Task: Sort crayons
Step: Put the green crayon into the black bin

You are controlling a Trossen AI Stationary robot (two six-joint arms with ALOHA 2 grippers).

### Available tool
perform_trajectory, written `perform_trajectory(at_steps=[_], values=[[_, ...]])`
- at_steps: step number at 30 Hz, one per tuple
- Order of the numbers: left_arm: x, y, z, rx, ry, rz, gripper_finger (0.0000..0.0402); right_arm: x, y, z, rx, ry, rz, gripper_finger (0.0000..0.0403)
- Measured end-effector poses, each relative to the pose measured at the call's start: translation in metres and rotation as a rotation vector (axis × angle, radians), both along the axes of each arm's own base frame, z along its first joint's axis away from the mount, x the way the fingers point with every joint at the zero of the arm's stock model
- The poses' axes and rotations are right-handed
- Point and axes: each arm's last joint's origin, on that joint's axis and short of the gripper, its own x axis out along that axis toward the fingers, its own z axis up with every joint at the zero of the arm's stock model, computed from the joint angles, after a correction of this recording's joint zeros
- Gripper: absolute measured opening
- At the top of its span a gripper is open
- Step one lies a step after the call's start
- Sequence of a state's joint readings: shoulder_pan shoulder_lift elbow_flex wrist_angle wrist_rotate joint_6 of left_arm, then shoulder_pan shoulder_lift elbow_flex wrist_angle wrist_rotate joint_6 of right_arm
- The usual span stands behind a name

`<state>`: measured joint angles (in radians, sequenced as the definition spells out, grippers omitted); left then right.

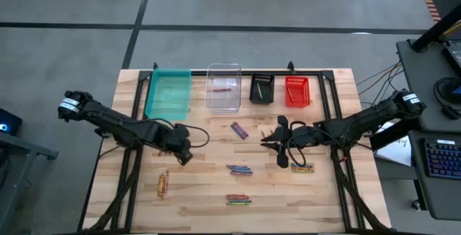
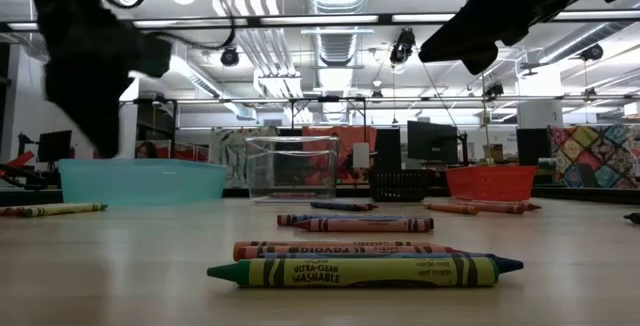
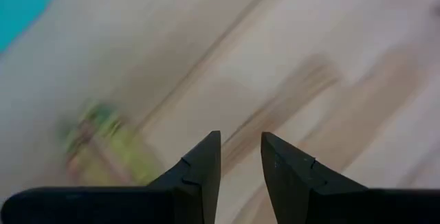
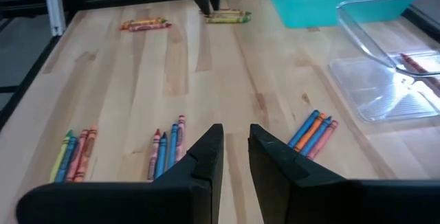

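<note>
Crayons lie flat on the wooden table in small bunches: one near the clear bin, one in the middle, one near the front edge, one at front left, one at the right. My left gripper points steeply down over the table's left half, open by a narrow gap with nothing in it; a blurred yellow-green bunch lies just beside it. My right gripper hovers right of centre, open by a narrow gap, with nothing between its fingers.
Along the far edge stand a teal bin, a clear bin with a red crayon in it, a black bin and a red bin. Bare wood lies between the bunches.
</note>
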<state>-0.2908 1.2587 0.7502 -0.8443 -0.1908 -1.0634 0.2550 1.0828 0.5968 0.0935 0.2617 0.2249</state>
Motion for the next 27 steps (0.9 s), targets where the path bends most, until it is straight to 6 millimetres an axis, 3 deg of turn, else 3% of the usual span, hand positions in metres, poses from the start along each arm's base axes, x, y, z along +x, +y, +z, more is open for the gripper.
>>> perform_trajectory(at_steps=[7,17,27], values=[[-0.005,0.004,-0.009,-0.025,0.032,0.058,0.0087,-0.002,0.0,0.001,-0.001,0.003,-0.002,0.0059],[-0.007,0.01,-0.014,0.005,0.027,0.195,0.0087,-0.009,-0.002,0.018,0.001,-0.073,0.004,0.0059],[-0.011,0.013,-0.017,0.079,0.063,0.227,0.0105,-0.009,-0.002,0.017,-0.008,-0.068,0.008,0.0059]])
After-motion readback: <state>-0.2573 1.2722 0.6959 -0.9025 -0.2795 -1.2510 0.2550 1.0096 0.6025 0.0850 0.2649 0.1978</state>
